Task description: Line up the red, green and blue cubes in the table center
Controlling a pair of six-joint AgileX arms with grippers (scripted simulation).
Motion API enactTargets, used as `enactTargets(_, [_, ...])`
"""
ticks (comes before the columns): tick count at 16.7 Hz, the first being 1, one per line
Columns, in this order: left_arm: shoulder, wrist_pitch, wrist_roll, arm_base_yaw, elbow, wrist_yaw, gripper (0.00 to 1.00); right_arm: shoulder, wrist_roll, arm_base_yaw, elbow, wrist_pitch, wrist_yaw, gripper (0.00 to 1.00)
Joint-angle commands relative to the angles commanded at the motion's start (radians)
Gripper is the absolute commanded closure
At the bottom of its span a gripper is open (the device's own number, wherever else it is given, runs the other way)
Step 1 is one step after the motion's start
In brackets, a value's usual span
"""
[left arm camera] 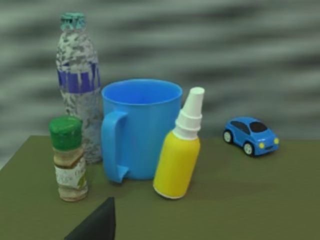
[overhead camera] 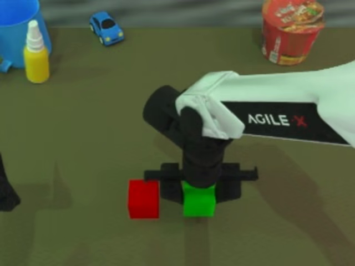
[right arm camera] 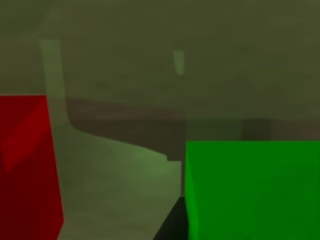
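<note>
The green cube [overhead camera: 198, 204] rests on the olive table center [overhead camera: 100, 138], with my right gripper [overhead camera: 199, 188] straight above it and shut on it. In the right wrist view one dark finger [right arm camera: 172, 225] lies flush against the side of the green cube [right arm camera: 250, 190]. The red cube [overhead camera: 143, 198] stands just left of it with a narrow gap between them, and also shows as the red cube [right arm camera: 25, 165] in the right wrist view. No view shows the blue cube. My left gripper [overhead camera: 5, 194] is parked at the table's left edge, open and empty; one finger [left arm camera: 97, 225] shows.
At the back left stand a light-blue mug [overhead camera: 16, 27], a yellow dropper bottle [overhead camera: 36, 55] and a blue toy car [overhead camera: 106, 27]. A red noodle cup [overhead camera: 291, 30] stands at the back right. A water bottle [left arm camera: 77, 85] and a spice jar [left arm camera: 69, 157] stand by the mug.
</note>
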Motion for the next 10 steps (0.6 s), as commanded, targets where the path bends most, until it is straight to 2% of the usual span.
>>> enactTargets(7, [0.000,0.000,0.000,0.000,0.000,0.000,0.00,0.000,0.000,0.000,0.000,0.000,0.000,0.02])
enactTargets(10, [0.000,0.000,0.000,0.000,0.000,0.000,0.00,0.000,0.000,0.000,0.000,0.000,0.000,0.00])
